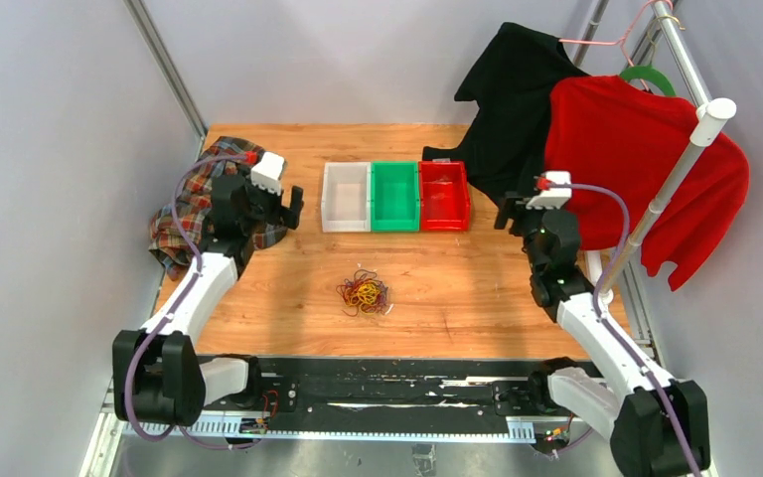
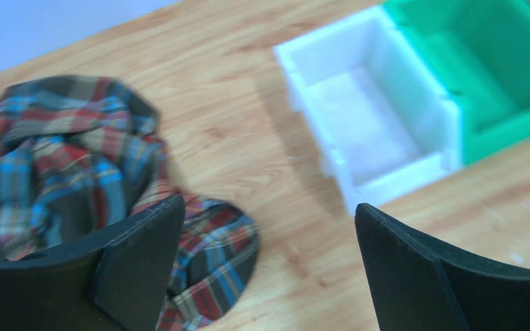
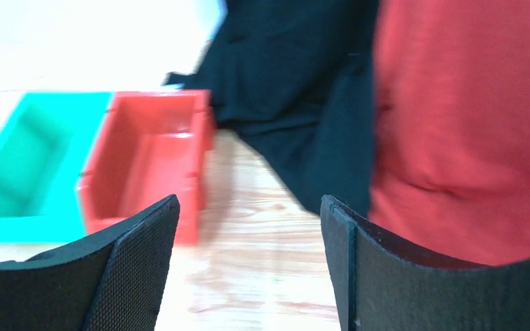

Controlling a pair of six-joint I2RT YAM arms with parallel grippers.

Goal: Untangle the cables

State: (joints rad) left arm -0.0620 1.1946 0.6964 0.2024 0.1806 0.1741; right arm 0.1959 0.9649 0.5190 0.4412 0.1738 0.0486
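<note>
The cables [image 1: 363, 294] lie as a small tangle of yellow-orange, dark red and dark purple wires on the wooden table, near its front middle. They show only in the top view. My left gripper [image 1: 290, 210] is open and empty, raised at the left beside the plaid cloth, well behind and left of the tangle. In its wrist view the left gripper [image 2: 269, 227] hangs partly over the plaid cloth and partly over bare wood. My right gripper [image 1: 506, 212] is open and empty, raised at the right near the red bin. In its wrist view the right gripper [image 3: 248, 221] hangs over bare wood.
A white bin [image 1: 346, 198], a green bin [image 1: 394, 196] and a red bin [image 1: 444, 195] stand in a row at the back middle. A plaid cloth [image 1: 184, 214] lies at the left edge. A black garment [image 1: 512, 99] and a red garment [image 1: 636, 159] hang on a rack at the right.
</note>
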